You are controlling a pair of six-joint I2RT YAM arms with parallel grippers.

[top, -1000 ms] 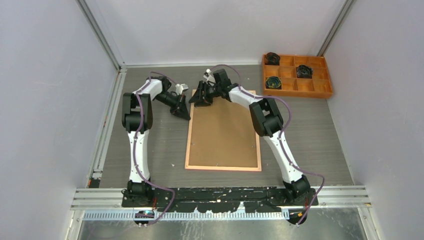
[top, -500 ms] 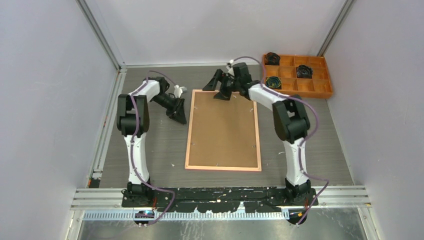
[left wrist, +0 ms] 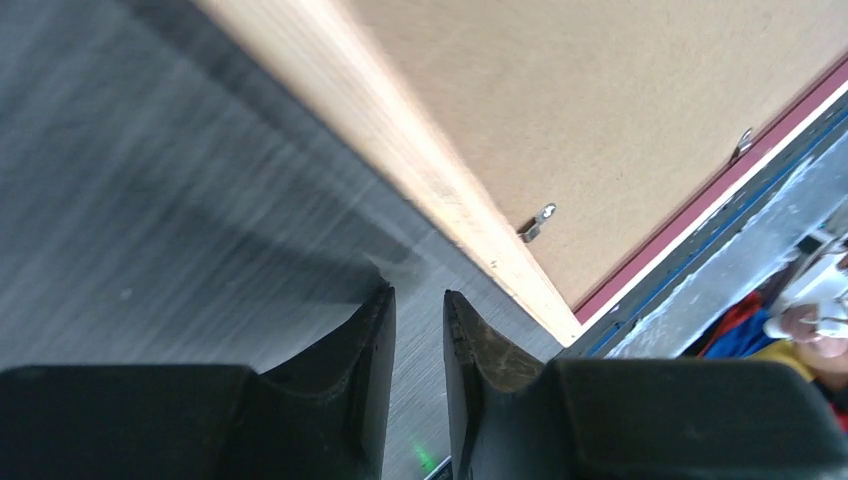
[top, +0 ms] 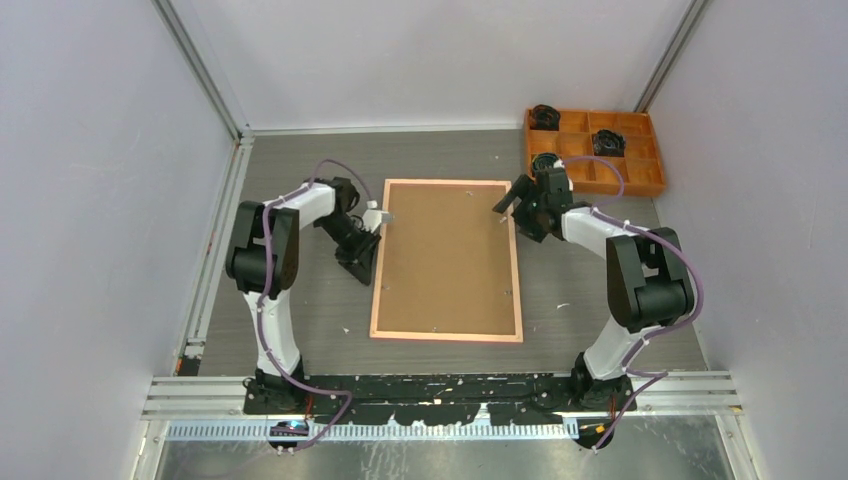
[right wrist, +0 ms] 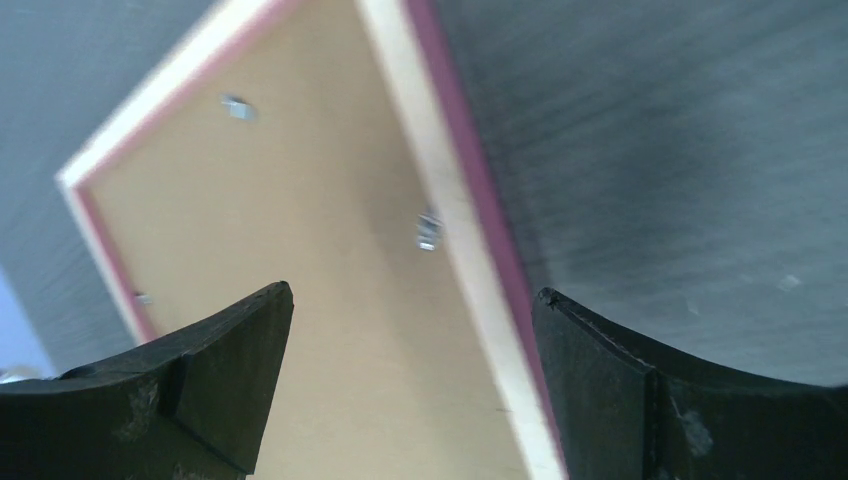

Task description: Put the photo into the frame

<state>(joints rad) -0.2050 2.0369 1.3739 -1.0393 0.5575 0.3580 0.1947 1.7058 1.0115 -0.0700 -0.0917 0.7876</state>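
The frame lies back side up in the middle of the table, with a brown backing board filling it. The photo is hidden. My left gripper hangs just off the frame's left edge; in the left wrist view its fingertips stand a narrow gap apart over bare table, next to the tan border. My right gripper is at the upper right edge. It is wide open, straddling the pink and tan border, with nothing held.
An orange compartment tray stands at the back right, just behind the right gripper, with dark coiled things in some cells. Small metal clips sit along the frame's inner edges. Walls close the table on three sides.
The right arm swung from the frame's far edge over to its right edge while its gripper opened wide. The left gripper slid nearer along the left edge and opened slightly.
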